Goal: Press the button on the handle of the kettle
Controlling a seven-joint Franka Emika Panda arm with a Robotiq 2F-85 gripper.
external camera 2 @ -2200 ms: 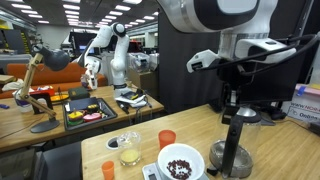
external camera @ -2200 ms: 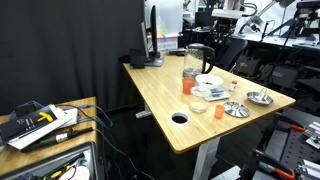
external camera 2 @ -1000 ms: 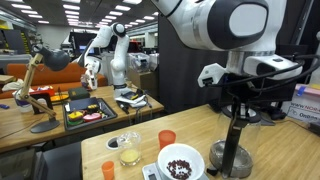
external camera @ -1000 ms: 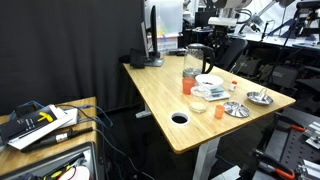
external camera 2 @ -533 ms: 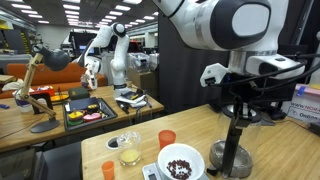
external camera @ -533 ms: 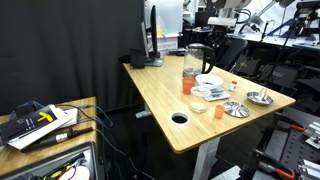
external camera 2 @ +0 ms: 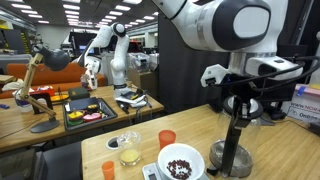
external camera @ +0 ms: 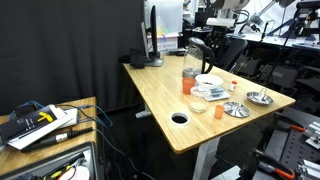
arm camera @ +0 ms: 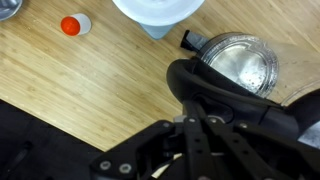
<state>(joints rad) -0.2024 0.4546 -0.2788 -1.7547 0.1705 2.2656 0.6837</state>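
The glass kettle (external camera: 197, 55) stands at the far side of the wooden table (external camera: 160, 95), and it also shows in an exterior view (external camera 2: 234, 150). In the wrist view I look down on its round lid (arm camera: 240, 62) and its dark curved handle (arm camera: 205, 90). My gripper (arm camera: 192, 122) has its jaws drawn together, and the tips sit on or just above the top of the handle. In the second exterior view the gripper (external camera: 208, 38) (external camera 2: 240, 105) hangs straight down over the kettle. The button itself is hidden under the fingers.
An orange tumbler (external camera: 188, 80) and a white bowl (external camera: 208, 82) stand just in front of the kettle. Metal dishes (external camera: 236, 109) and a small orange cup (arm camera: 72, 25) lie nearby. A black computer monitor (external camera: 152, 40) stands at the back corner. The table has a cable hole (external camera: 179, 118).
Over the last two seconds the arm came down and turned over the kettle. In the last half second it has hardly moved.
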